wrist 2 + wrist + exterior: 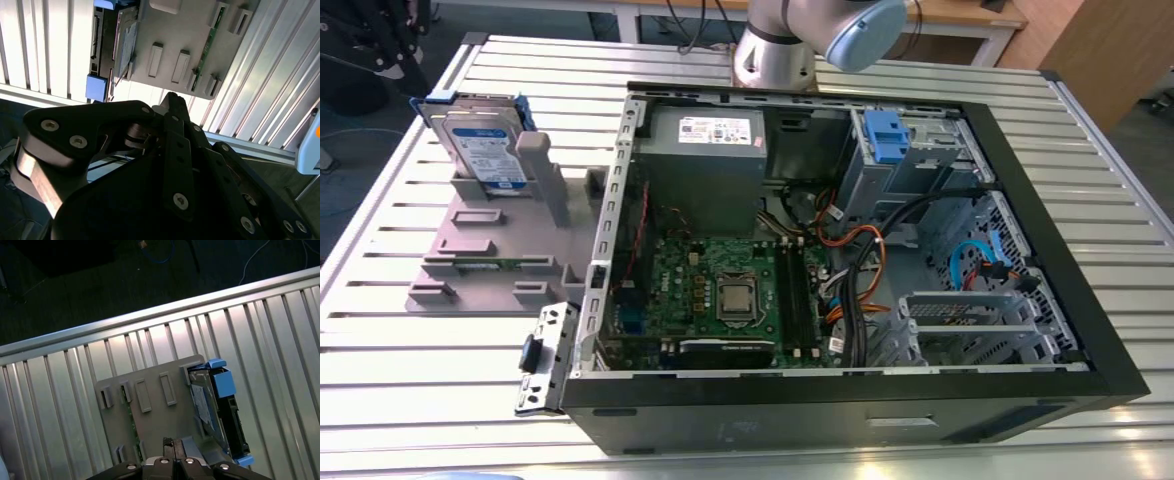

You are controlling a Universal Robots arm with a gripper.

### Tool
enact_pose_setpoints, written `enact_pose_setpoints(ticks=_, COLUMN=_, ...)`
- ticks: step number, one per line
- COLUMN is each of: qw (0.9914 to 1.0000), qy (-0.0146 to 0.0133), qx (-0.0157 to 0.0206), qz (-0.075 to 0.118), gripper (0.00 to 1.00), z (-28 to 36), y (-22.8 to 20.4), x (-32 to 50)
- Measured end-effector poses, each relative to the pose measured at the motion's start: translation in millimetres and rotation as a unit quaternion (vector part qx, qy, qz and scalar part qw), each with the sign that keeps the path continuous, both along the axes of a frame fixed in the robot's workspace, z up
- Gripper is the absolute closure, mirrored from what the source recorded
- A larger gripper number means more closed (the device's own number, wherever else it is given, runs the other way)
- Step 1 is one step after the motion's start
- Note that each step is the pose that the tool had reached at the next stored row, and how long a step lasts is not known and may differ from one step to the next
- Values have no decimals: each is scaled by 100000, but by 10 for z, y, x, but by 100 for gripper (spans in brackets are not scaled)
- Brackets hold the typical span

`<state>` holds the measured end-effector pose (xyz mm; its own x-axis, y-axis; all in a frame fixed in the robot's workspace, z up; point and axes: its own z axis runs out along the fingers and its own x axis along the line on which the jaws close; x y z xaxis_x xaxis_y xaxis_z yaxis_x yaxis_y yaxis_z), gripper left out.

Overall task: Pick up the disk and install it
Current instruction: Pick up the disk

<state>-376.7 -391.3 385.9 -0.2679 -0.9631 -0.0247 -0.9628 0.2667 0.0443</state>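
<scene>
In the exterior view, a flat grey plastic holder plate (467,225) with raised slots lies on the ribbed aluminium table (400,340). The disk (487,140), a flat silver metal hard drive with a white and blue label in a blue plastic bracket, stands upright on its edge in a slot at the holder plate's far end. The open black computer case (787,420) sits just beside the holder plate, on the exterior view's right of it. The silver and pale blue arm (807,35) rises beyond the case, well apart from the holder plate.

In the second wrist view, the black gripper (171,97) hangs above the holder plate (170,30), its 2 fingers pressed together with nothing between them. The disk (127,42) stands at the holder plate's edge, apart from the gripper.

In the first wrist view, the gripper (171,442) hovers over the holder plate (155,425). The disk (205,402) stands in its slot beside the fingertips, not touched.
</scene>
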Motion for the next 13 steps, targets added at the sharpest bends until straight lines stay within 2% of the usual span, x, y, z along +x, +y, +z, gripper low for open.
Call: enact_pose_setpoints(ticks=13, qw=99999, qy=2, qx=0, qz=431, gripper=89, z=0, y=0, x=0)
